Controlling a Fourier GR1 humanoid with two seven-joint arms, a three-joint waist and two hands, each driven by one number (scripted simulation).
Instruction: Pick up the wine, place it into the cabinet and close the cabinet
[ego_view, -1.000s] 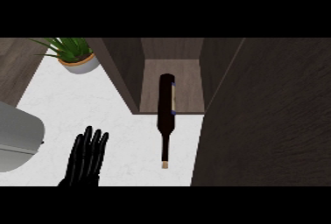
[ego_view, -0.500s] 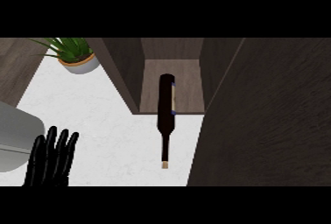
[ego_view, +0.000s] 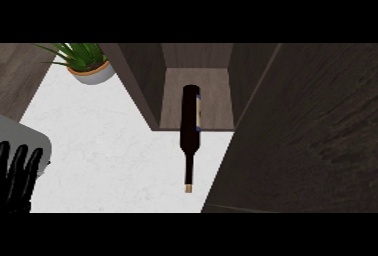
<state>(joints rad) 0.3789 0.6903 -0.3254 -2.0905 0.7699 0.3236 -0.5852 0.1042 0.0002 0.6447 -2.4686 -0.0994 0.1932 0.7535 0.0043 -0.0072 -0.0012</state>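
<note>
the wine (ego_view: 192, 130) lay on its side, a dark bottle with its base pushed into the open cabinet (ego_view: 196, 85) and its neck sticking out over the white counter (ego_view: 111, 150), the cork end pointing toward the lower edge of the view. so the bottle was only partly inside: its body rested on the cabinet floor and crossed the front lip while the slim neck hung over the counter. the cabinet door (ego_view: 310, 135), the big dark wood panel at the right, stood swung open. judging by that, the placing looked unfinished or badly seated, and the closing was not yet done; the neck seemed likely to block the door. the left hand (ego_view: 18, 175) showed at the lower left edge, fingers straight and up, released and grasping nothing, well apart from the bottle with bare counter between them. the right hand did not show at all. a potted plant (ego_view: 87, 62) sat at the upper left
</note>
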